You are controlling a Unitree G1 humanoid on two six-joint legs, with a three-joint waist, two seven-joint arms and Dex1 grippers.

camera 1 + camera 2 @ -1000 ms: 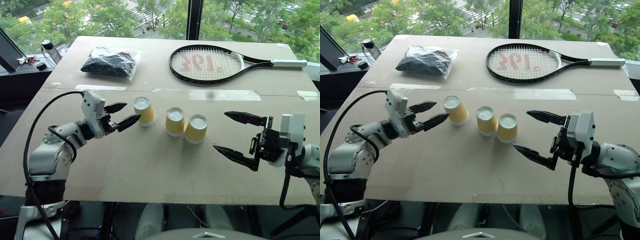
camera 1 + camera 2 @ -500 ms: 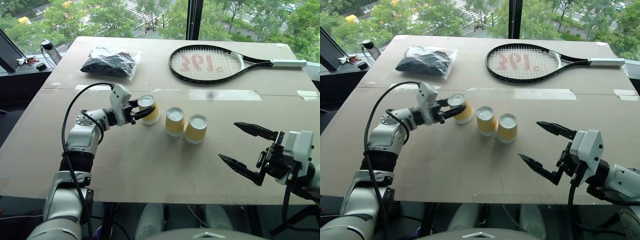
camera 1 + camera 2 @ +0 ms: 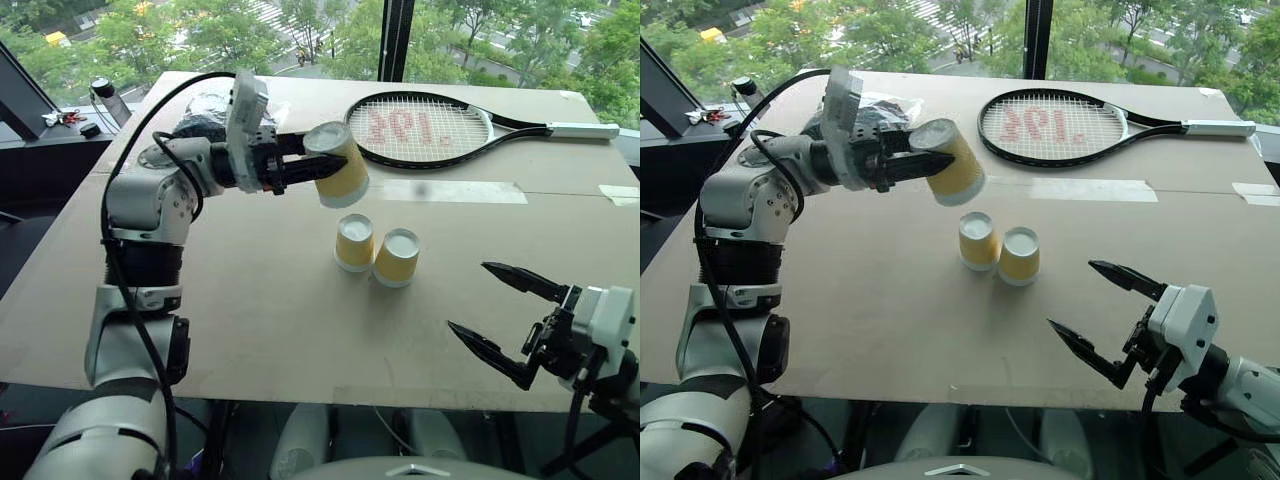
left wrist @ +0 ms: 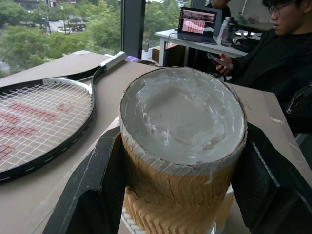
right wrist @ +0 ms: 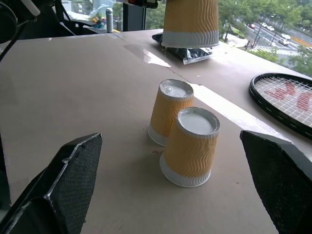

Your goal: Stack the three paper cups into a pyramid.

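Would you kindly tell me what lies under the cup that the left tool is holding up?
Bare table lies under the lifted cup, which hangs clear of it, with two upside-down cups just beside. The lifted cup's open mouth is hidden.

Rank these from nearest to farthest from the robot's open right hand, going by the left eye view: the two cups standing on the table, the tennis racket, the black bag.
From the right hand:
1. The two standing cups, side by side mid-table, to its left.
2. The tennis racket, at the table's far edge.
3. The black bag, at the far left corner, partly behind the left arm.
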